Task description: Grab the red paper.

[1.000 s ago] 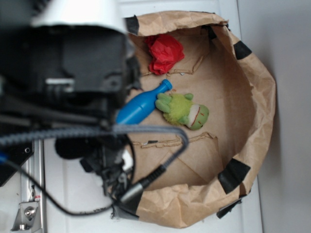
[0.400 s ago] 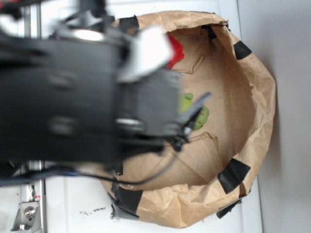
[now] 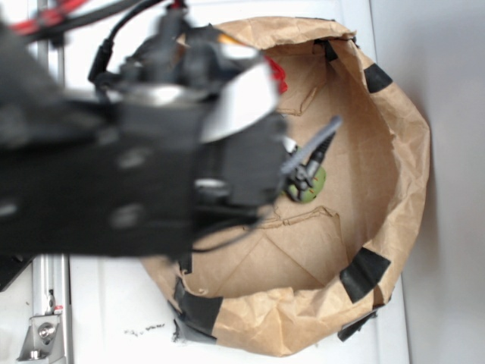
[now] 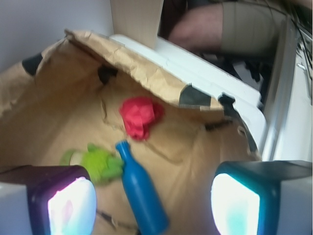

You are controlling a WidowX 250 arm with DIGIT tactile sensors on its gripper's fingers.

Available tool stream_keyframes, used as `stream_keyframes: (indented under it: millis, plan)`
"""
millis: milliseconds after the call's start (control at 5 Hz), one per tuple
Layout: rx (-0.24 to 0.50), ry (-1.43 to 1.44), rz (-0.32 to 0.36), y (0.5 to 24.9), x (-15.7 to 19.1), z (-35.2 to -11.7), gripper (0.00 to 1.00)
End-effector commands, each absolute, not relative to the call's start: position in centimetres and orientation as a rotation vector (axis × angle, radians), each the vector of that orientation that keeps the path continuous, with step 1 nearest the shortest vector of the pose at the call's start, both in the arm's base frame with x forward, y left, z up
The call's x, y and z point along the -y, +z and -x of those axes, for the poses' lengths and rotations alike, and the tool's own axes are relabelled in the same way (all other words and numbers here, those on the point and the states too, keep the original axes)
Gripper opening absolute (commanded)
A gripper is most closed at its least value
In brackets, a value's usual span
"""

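Arm has swung in over the brown paper bag since a second ago; fingers wide, empty. Red paper at bag's far edge, not reached yet.

From outside, my blurred arm hides nearly all the red paper and the bottle; on wrist, everything's soft, claw pads cut off.

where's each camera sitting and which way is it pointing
exterior: overhead, facing down into the brown paper bag; the blurred black arm fills the left.
wrist: on the gripper, looking forward and down into the bag; open fingers frame the bottom.
shared: bag, red paper, green plush toy.
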State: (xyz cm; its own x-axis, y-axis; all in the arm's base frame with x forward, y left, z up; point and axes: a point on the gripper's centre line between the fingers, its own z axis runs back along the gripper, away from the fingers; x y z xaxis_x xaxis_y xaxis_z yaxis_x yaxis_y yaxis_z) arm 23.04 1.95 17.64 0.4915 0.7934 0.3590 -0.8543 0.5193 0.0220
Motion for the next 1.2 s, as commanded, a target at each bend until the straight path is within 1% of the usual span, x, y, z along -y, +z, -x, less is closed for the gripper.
stream_keyframes:
  millis: [0, 600, 800, 1000]
  plan:
    - [0.446, 1.02, -0.167, 18.8, -2.8, -23.8, 1.0]
    - [0.446, 1.02, -0.167, 18.8, -2.8, -23.8, 1.0]
    - [0.324, 1.168, -0.176, 16.2, -2.2, -25.0, 1.0]
    - [0.262, 1.258, -0.097, 14.4, -1.0, -27.4, 1.0]
